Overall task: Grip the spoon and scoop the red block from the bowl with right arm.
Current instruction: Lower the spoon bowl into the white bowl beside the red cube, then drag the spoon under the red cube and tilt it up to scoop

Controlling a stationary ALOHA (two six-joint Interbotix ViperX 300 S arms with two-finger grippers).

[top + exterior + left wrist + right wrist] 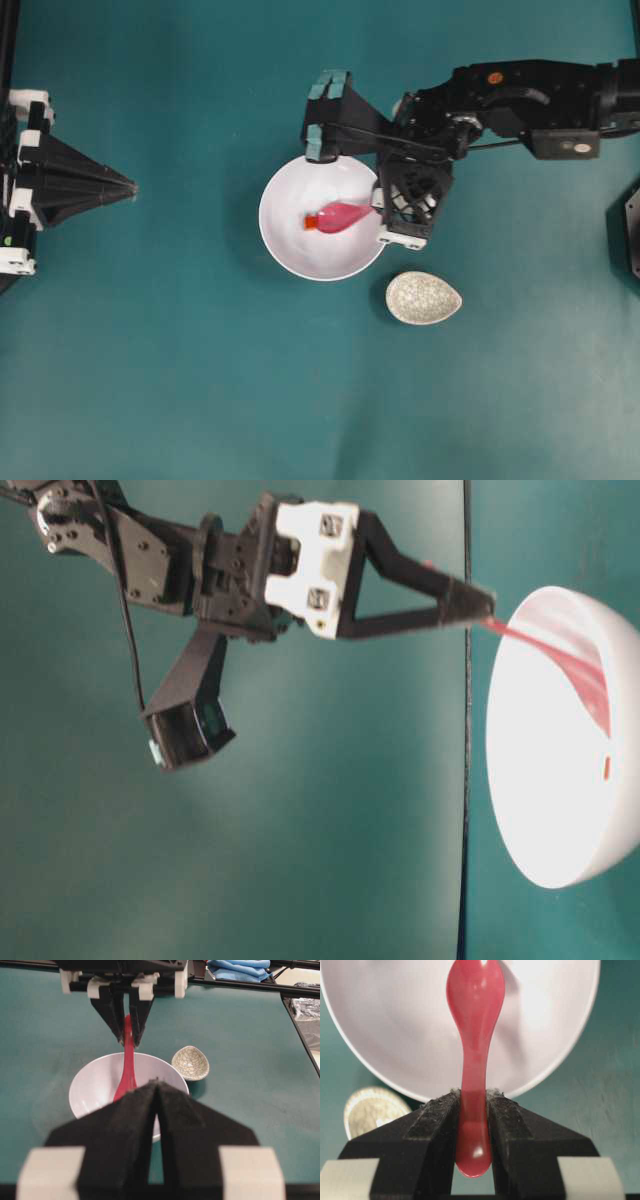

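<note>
My right gripper is clamped on the spoon's handle, scoop lowered into the bowl with its tip touching the red block. I judge a shallow push under the block, then a level lift, works best. The speckled dish sits just beside the bowl, clear of my path; my left gripper, jaws together, waits well apart.

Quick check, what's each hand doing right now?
Left hand: closed, holding nothing.
Right hand: closed on the spoon handle, scoop inside the bowl.
</note>
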